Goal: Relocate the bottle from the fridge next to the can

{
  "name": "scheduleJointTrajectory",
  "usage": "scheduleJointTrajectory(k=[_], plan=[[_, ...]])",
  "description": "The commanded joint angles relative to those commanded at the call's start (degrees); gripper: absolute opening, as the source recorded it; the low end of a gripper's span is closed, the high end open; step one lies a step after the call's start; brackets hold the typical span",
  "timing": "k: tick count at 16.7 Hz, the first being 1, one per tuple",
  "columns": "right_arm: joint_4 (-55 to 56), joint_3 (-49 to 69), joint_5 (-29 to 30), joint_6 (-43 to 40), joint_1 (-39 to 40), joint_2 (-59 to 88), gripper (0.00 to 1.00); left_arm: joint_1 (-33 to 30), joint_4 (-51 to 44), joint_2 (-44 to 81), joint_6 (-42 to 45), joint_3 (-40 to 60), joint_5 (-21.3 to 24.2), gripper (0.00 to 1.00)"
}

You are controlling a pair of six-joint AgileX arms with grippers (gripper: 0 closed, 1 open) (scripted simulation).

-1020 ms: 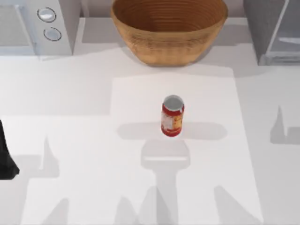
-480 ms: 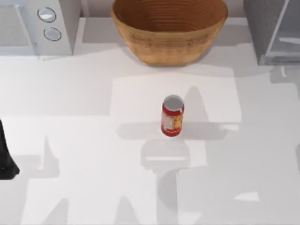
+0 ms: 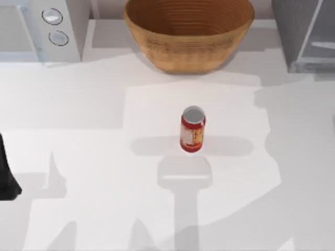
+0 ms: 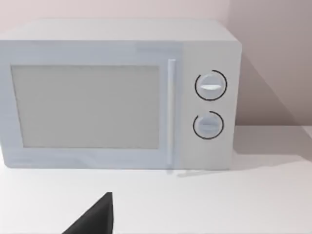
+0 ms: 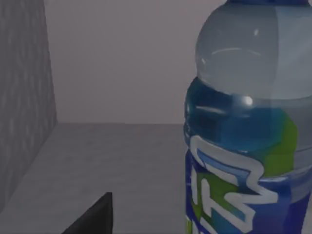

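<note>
The red can (image 3: pixel 192 129) with a yellow-orange label stands upright mid-table. At the back right corner sits the grey fridge (image 3: pixel 306 36) with its pale door panel. In the right wrist view the clear bottle (image 5: pixel 251 126), with a blue-green-white label, stands upright very close to the camera on the fridge's grey floor. The fridge's grey wall (image 5: pixel 24 97) is beside it. A dark part of my right gripper (image 5: pixel 95 219) shows low in that view, apart from the bottle. My left arm (image 3: pixel 6 175) is parked at the table's left edge.
A wide woven basket (image 3: pixel 188 31) stands at the back centre, behind the can. A white appliance with two round knobs (image 3: pixel 42 26) fills the back left corner and faces the left wrist camera (image 4: pixel 117 97). White tabletop surrounds the can.
The shadows over the table's right side have shifted and spread into one broad patch. The can and my left arm have stayed put.
</note>
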Motion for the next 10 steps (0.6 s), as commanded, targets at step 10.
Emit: scheduleJointTrajectory(k=[10], plan=[[0.6, 3.4, 0.1, 0.0, 0.1, 3.6, 1.0, 0.0, 0.0, 0.0, 0.0, 0.0, 0.0, 1.0]])
